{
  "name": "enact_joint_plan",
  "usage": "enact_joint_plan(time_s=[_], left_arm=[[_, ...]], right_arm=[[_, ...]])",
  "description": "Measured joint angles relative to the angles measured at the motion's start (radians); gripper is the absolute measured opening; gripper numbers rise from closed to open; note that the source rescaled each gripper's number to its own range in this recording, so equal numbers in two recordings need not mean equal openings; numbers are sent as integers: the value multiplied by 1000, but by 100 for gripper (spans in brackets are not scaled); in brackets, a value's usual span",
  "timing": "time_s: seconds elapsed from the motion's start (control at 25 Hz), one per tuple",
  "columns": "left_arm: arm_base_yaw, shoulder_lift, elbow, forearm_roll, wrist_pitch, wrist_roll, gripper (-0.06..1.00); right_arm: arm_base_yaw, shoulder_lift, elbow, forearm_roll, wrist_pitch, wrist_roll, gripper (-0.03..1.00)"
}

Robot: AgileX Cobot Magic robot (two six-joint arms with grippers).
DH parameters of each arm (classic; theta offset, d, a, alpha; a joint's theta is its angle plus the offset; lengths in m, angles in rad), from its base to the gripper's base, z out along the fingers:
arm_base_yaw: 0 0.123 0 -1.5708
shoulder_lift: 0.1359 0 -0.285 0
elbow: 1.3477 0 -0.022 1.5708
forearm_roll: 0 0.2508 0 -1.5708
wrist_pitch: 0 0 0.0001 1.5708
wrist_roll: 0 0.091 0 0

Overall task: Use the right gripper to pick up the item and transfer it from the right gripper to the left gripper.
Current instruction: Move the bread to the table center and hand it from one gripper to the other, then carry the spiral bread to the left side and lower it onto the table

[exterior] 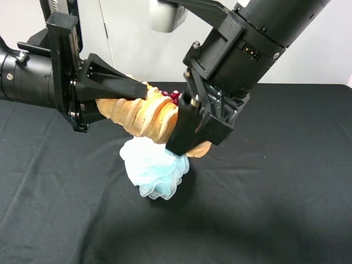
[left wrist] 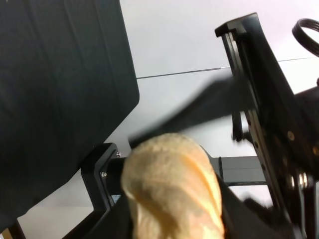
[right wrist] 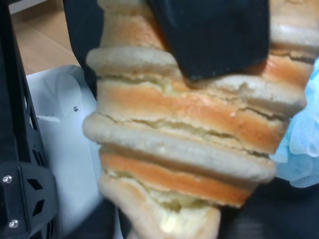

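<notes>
Right claw (exterior: 198,140), closest to the lens, stands at the right end of the bread roll (exterior: 146,115) with one finger laid across it. Whether its jaws clamp the roll or stand free cannot be told. Left claw (exterior: 132,102) is closed on the roll's left end. The roll hangs aslant, right end lower, above a pale-blue puff (exterior: 154,170) on the black bench (exterior: 286,192). Red-purple grapes (exterior: 175,97) peek from behind.

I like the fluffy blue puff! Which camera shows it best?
The exterior high view: nearly the whole bath puff shows, below the bread roll. The right wrist view catches only its edge; the left wrist view shows none.
</notes>
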Motion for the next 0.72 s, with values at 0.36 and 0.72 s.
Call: enact_joint_plan(time_s=[0.36, 0.72], left_arm=[[0, 0, 0, 1, 0, 1, 6], [0, 0, 0, 1, 0, 6, 5]], right_arm=[[0, 0, 0, -26, 20, 34, 100], [0, -36, 0, -153, 92, 204, 100]])
